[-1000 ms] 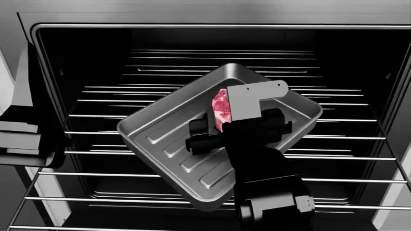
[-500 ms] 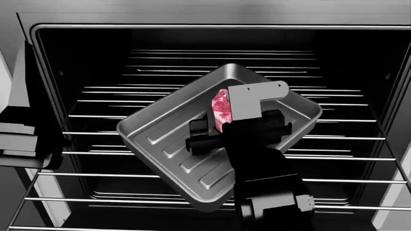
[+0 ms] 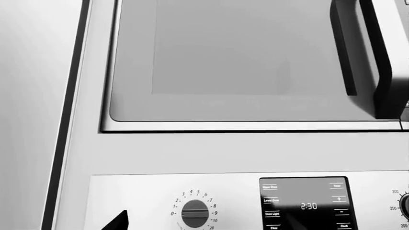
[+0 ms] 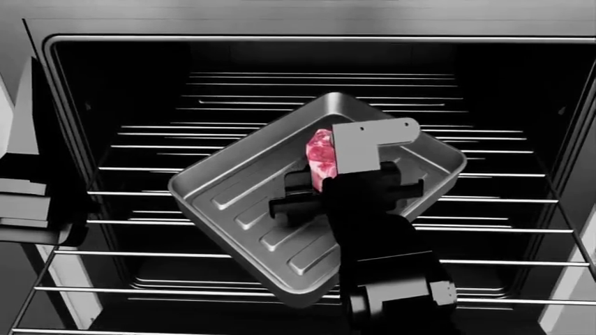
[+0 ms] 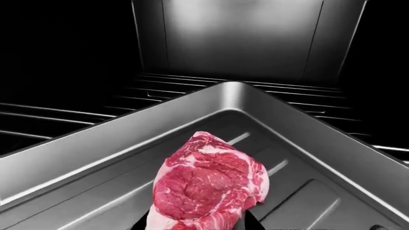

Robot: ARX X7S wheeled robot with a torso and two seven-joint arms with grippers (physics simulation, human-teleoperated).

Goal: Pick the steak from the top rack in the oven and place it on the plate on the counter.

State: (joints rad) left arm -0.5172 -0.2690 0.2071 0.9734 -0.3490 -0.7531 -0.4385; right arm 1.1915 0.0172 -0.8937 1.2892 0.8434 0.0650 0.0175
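Note:
The steak, pink-red with white marbling, lies in a grey ridged baking tray on a wire rack inside the open oven. My right gripper reaches into the tray, and its dark fingers press against both sides of the steak, shut on it. In the left wrist view two dark fingertips show, facing the oven's control panel. The plate and the counter are out of view.
Several silver wire racks span the cavity above and below the tray. My left arm sits by the oven's left frame. A knob and a display reading 2:30 are on the panel.
My right gripper's finger blocks have drawn inward around the steak. The tray, the steak and the left arm have barely moved.

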